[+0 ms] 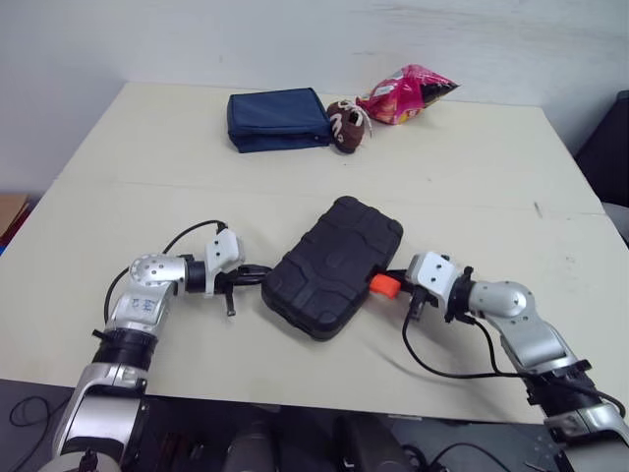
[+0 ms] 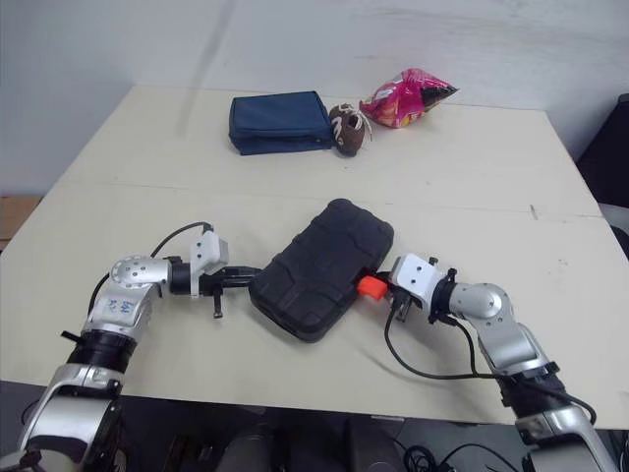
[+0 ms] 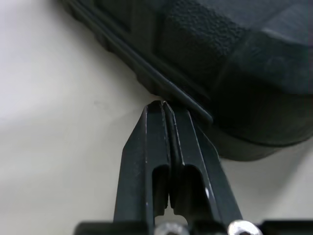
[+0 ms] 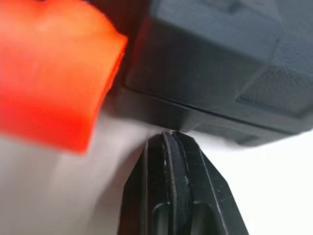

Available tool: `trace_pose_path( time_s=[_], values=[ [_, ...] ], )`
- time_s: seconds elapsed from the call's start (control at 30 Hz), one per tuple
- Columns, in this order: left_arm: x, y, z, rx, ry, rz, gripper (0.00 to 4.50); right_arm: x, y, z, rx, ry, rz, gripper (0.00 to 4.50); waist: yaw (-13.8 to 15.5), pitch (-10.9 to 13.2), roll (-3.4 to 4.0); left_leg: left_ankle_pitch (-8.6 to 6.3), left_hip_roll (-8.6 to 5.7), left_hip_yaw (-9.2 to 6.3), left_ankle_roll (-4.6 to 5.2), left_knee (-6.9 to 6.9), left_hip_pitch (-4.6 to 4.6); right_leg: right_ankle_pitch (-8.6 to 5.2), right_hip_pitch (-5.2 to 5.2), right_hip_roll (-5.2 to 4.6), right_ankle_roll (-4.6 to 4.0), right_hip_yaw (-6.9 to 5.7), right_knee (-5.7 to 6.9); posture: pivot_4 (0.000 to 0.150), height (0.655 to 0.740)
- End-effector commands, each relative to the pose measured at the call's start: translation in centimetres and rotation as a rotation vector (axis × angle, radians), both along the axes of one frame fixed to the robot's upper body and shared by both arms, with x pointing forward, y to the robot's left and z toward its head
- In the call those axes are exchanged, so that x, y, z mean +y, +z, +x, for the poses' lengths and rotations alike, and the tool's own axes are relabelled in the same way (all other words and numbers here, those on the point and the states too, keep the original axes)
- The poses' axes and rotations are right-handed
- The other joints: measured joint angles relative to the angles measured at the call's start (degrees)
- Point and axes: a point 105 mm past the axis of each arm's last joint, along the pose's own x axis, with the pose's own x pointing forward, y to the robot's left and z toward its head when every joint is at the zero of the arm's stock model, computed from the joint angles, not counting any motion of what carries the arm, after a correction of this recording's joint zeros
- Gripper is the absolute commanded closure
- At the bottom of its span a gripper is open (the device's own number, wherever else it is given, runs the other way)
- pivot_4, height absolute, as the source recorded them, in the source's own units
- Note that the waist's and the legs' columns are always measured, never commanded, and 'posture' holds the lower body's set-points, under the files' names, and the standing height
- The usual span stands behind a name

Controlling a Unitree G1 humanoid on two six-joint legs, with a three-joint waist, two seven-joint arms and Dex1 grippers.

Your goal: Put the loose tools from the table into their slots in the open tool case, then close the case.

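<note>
Your left gripper point(image 3: 163, 104) has its jaws closed on nothing, tips set against the left edge of the tool case point(image 1: 334, 265) at the seam; actual contact cannot be confirmed. Your right gripper point(image 4: 168, 133) is likewise closed and empty, tips under the case's right edge, just beside the orange latch point(image 1: 383, 284). The case lies lid-down, skewed, in the near middle of the table point(image 1: 472, 177). Judged step: securing the closure. Brace with the left and press the latch home with the right, pushing squarely so the case does not pivot. Both forearms lie low over the table, elbows out, wrists turned inward toward the case.
</note>
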Motion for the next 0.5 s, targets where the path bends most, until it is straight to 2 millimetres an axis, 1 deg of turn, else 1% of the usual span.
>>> trace_pose_path(
  time_s=[0.03,0.07,0.13,0.2,0.27,0.33,0.37,0.4,0.43,0.47,0.5],
  values=[
    [2.4,3.0,0.2,-0.138,0.122,0.006,4.47,-2.2,-0.1,0.1,0.011,-0.067,-0.015,4.50,-0.13,0.00,0.00,-0.01,0.00,0.00,0.01,-0.02,-0.02,0.00,0.00,0.00,0.00,0.01,-0.03,0.150,0.7400],
    [3.2,3.8,0.3,-0.147,0.162,-0.019,4.47,-2.9,0.0,-0.2,0.015,-0.079,-0.015,4.50,-0.06,0.00,0.01,-0.01,0.01,-0.01,0.01,-0.04,-0.02,0.00,0.00,-0.01,0.00,0.00,-0.06,0.150,0.7400],
    [3.7,5.3,-0.2,-0.153,0.168,-0.064,4.47,-3.8,0.3,-1.0,0.019,-0.087,-0.011,4.50,0.35,0.01,0.02,-0.01,0.00,-0.07,0.02,-0.07,-0.06,0.00,0.00,-0.03,0.00,-0.06,-0.10,0.150,0.7400],
    [2.7,6.6,-1.4,-0.151,0.095,-0.095,4.47,-4.5,1.4,-1.9,-0.012,-0.082,0.011,4.50,0.71,0.01,0.02,-0.03,-0.04,-0.09,0.05,-0.10,-0.07,0.00,0.03,-0.10,0.00,-0.11,-0.18,0.150,0.7400],
    [1.1,7.9,-2.1,-0.151,0.028,-0.142,4.47,-5.0,2.9,-2.7,-0.048,-0.081,0.046,4.50,1.21,0.03,0.05,-0.07,-0.10,-0.11,0.12,-0.12,-0.09,0.00,0.10,-0.16,0.00,-0.14,-0.29,0.150,0.7400],
    [-0.1,8.8,-2.5,-0.150,-0.004,-0.177,4.47,-5.2,4.0,-3.1,-0.069,-0.081,0.083,4.50,1.24,0.04,0.07,-0.08,-0.13,-0.09,0.14,-0.12,-0.10,0.01,0.12,-0.18,0.03,-0.13,-0.34,0.150,0.7400],
    [-1.3,9.1,-2.6,-0.152,-0.039,-0.186,4.47,-5.0,5.1,-3.5,-0.078,-0.073,0.125,4.50,1.26,0.05,0.08,-0.08,-0.14,-0.08,0.14,-0.11,-0.09,0.02,0.12,-0.18,0.04,-0.12,-0.33,0.150,0.7400],
    [-3.1,9.2,-2.8,-0.154,-0.098,-0.182,4.47,-4.5,6.4,-4.2,-0.073,-0.059,0.188,4.50,1.30,0.06,0.10,-0.08,-0.14,-0.08,0.14,-0.11,-0.09,0.02,0.12,-0.14,0.04,-0.12,-0.32,0.150,0.7400],
    [-4.9,9.0,-3.0,-0.148,-0.160,-0.164,4.47,-3.4,7.7,-5.0,-0.062,-0.012,0.241,4.50,1.38,0.07,0.12,-0.07,-0.12,-0.09,0.12,-0.11,-0.09,0.02,0.12,-0.10,0.04,-0.12,-0.32,0.150,0.7400],
    [-5.9,8.9,-3.1,-0.144,-0.199,-0.148,4.47,-2.5,8.4,-5.7,-0.049,0.024,0.271,4.50,1.45,0.08,0.14,-0.07,-0.11,-0.09,0.11,-0.11,-0.10,0.02,0.12,-0.04,0.04,-0.11,-0.33,0.150,0.7400],
    [-6.9,8.8,-3.0,-0.131,-0.227,-0.144,4.47,-1.6,8.8,-6.2,-0.035,0.050,0.273,4.50,1.45,0.07,0.14,-0.06,-0.11,-0.10,0.11,-0.12,-0.11,0.02,0.12,-0.02,0.05,-0.10,-0.34,0.150,0.7400]
  ],
)
